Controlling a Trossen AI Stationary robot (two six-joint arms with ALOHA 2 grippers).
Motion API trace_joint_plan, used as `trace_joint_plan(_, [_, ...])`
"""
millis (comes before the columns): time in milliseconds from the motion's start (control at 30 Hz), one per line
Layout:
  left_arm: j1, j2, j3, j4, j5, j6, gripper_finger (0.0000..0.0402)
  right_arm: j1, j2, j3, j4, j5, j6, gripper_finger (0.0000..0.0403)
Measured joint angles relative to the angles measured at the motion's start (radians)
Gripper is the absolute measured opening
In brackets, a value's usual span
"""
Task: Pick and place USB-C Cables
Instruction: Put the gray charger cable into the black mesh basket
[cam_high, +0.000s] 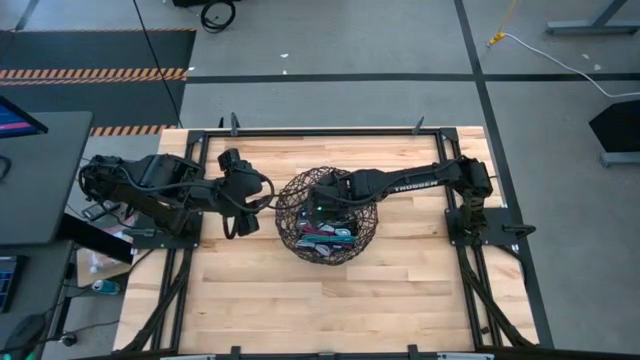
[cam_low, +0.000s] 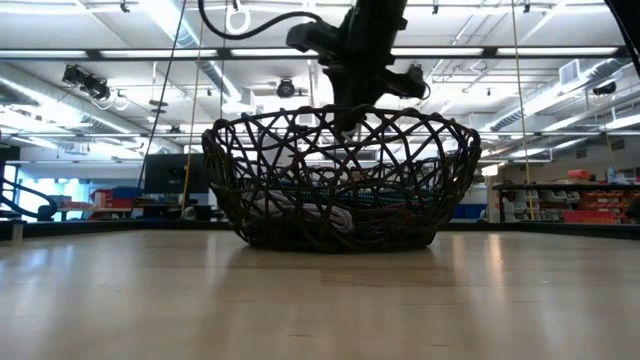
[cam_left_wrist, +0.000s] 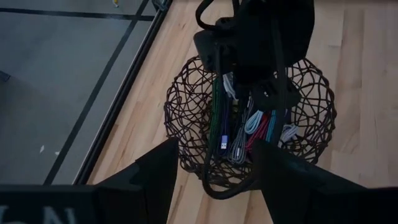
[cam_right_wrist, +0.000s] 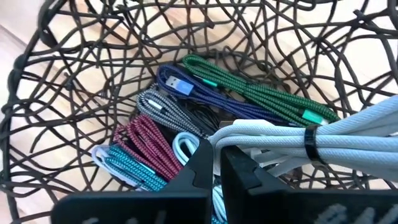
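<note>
A dark wire basket (cam_high: 300, 190) stands mid-table with several folded USB-C cables in it: green (cam_right_wrist: 261, 93), purple (cam_right_wrist: 205, 99), grey braided (cam_right_wrist: 165, 109), magenta (cam_right_wrist: 146, 140) and teal (cam_right_wrist: 130, 165). My right gripper (cam_right_wrist: 217, 158) reaches down into the basket (cam_low: 340, 185) from the right and is shut on a silvery light-blue bundle (cam_right_wrist: 354, 134) tied with a black band. My left gripper (cam_left_wrist: 216, 146) hovers open just left of the basket (cam_left_wrist: 186, 106), touching nothing. My right gripper pinches the silvery light-blue bundle at its folded end (cam_right_wrist: 231, 132), between the two fingers (cam_right_wrist: 199, 165). The fingers come from above, slanting down into the basket. The bundle runs out sideways from them, over the other cables; whether it is lifted clear of them I cannot tell.
The basket's woven wall (cam_right_wrist: 74, 74) rings the right gripper closely. Bare wooden tabletop (cam_high: 330, 300) lies toward the near edge. A black frame (cam_high: 470, 230) borders the table, with the arm bases at left and right.
</note>
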Motion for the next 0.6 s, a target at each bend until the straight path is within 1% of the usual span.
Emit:
trace_joint_plan(200, [0.000, 0.000, -0.001, 0.000, 0.000, 0.002, 0.0210, 0.000, 0.000, -0.012, 0.020, -0.018, -0.025, 0.0012])
trace_joint_plan(333, [0.000, 0.000, -0.001, 0.000, 0.000, 0.002, 0.0210, -0.003, 0.001, -0.091, 0.070, -0.060, -0.026, 0.0012])
trace_joint_plan(467, [0.000, 0.000, -0.001, 0.000, 0.000, 0.002, 0.0210, -0.003, 0.001, -0.173, 0.158, -0.092, -0.017, 0.0012])
trace_joint_plan(600, [0.000, 0.000, -0.001, 0.000, 0.000, -0.002, 0.0210, -0.006, 0.001, -0.214, 0.233, -0.124, -0.017, 0.0012])
